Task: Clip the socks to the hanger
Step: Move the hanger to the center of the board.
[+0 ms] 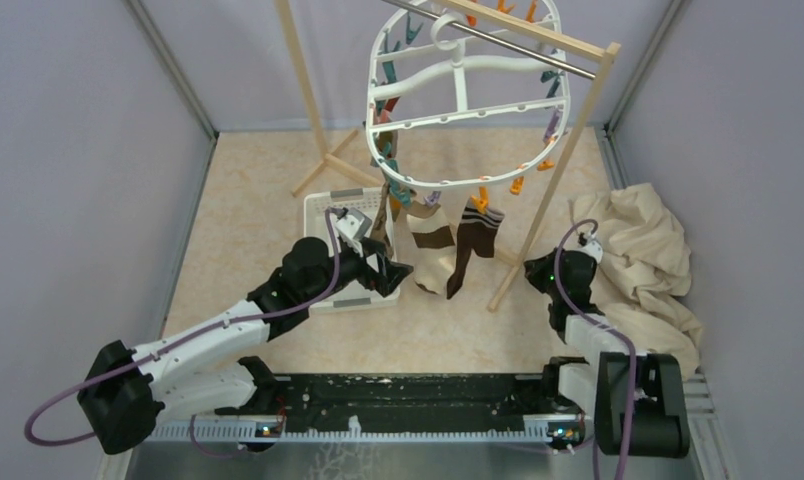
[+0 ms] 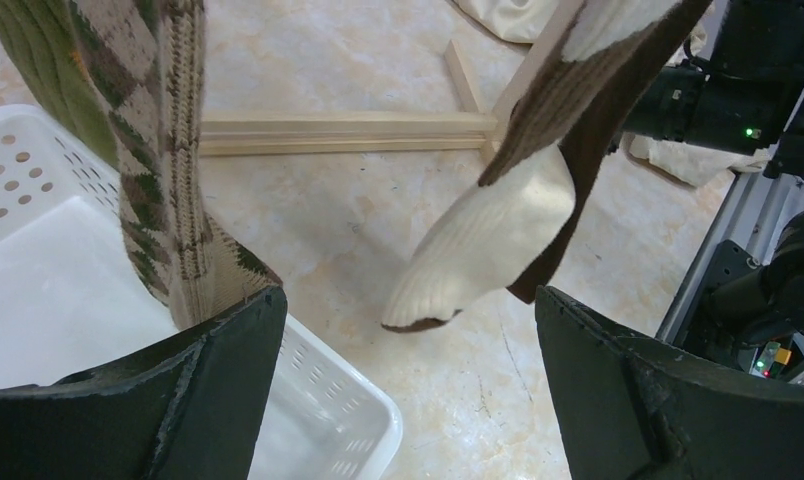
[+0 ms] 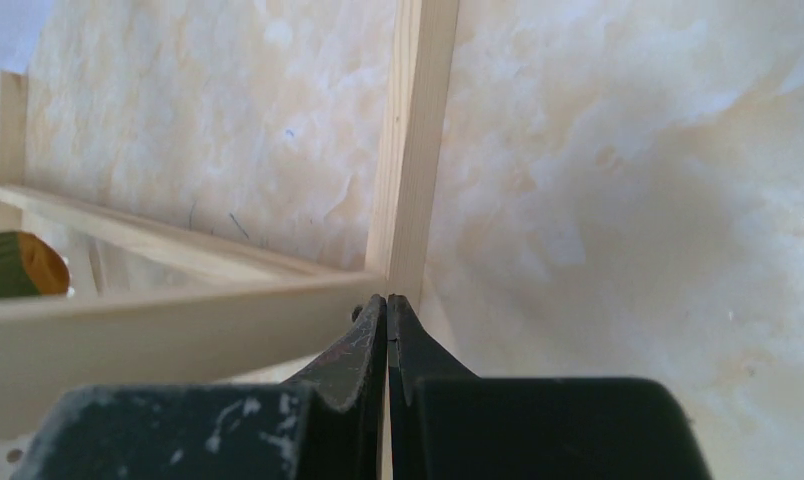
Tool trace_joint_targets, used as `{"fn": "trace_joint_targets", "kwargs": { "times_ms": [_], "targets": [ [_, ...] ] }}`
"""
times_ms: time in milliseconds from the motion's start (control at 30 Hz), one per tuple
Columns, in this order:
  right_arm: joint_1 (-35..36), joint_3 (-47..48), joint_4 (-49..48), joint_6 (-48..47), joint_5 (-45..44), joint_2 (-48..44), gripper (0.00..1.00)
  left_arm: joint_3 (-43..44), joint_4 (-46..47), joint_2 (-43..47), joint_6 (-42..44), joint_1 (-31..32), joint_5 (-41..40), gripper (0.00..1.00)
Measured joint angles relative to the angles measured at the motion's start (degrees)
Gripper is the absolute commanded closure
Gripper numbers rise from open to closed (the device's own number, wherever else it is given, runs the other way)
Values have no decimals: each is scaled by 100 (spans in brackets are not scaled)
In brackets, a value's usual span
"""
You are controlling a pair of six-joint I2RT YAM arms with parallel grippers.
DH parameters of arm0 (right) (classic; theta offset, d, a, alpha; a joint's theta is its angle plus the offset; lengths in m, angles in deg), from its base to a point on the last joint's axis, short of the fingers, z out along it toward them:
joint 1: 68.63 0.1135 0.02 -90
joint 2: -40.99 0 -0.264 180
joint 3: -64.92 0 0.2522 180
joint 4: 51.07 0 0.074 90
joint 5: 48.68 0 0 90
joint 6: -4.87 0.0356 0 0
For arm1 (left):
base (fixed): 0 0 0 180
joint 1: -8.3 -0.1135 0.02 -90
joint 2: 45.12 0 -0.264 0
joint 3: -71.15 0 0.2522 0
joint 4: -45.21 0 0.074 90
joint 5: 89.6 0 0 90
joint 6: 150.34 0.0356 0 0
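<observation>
The white oval hanger (image 1: 456,110) hangs from the metal bar of a wooden rack. Several socks hang from its front pegs: a brown-and-cream one (image 1: 433,245), a dark brown one (image 1: 475,240), and an argyle one (image 1: 387,215) at the left. My left gripper (image 1: 400,272) is open and empty just below and left of them. In the left wrist view the argyle sock (image 2: 163,160) and a green striped sock (image 2: 43,70) hang at left, the cream-toed sock (image 2: 488,235) in the middle. My right gripper (image 3: 388,300) is shut and empty by the rack's post.
A white perforated basket (image 1: 323,205) sits under my left arm; it also shows in the left wrist view (image 2: 338,400). The wooden rack (image 1: 568,150) stands over the floor with base bars (image 2: 348,132). A big beige cloth (image 1: 643,260) lies at the right.
</observation>
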Motion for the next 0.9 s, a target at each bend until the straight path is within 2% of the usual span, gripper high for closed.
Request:
{"fn": "trace_joint_targets", "kwargs": {
  "times_ms": [633,800,900],
  "targets": [
    [-234,1572,-1628,376,133,2835,100,-39,35,66,50,0,107,1],
    [-378,1539,-1934,540,90,2815,100,-48,42,120,52,0,105,1],
    [-551,1161,-2068,704,-164,2315,100,-61,37,114,52,2,120,1]
  ]
}}
